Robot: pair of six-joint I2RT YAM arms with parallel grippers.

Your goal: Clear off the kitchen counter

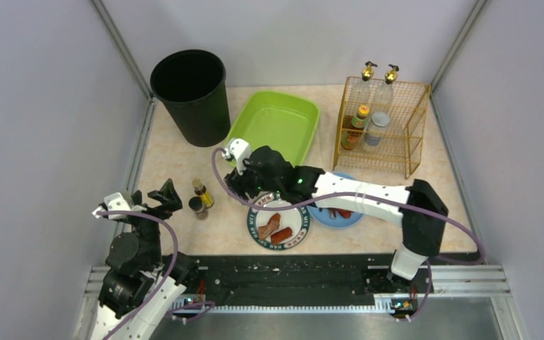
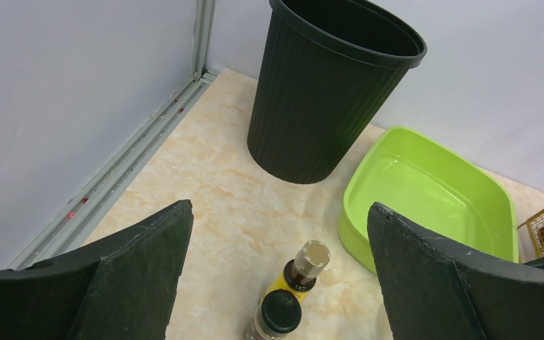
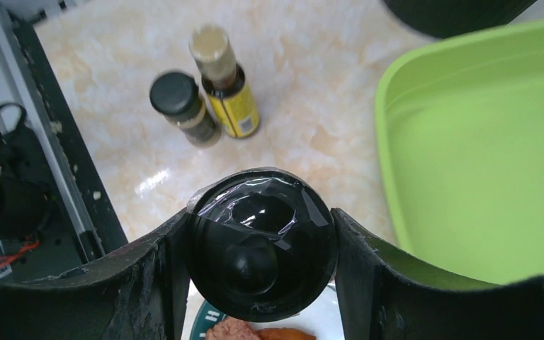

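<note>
We are looking down on the whole table (image 1: 173, 173) from high behind its near edge. Our left wrist view is facing the far black bin (image 2: 329, 92); our right is peering closely downward (at a slant). All are sharing the two bottles (image 1: 202, 193) and green tray (image 1: 276, 120).

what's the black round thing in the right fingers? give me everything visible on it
The black round thing looks like glossy plastic. From above it shows a circular top with a sunken centre and a rounded bump, with creased clear film or tape across it. It stands upright in the right gripper, whose fingers touch its two sides. It is over the plate edge. It is lifted.
</note>
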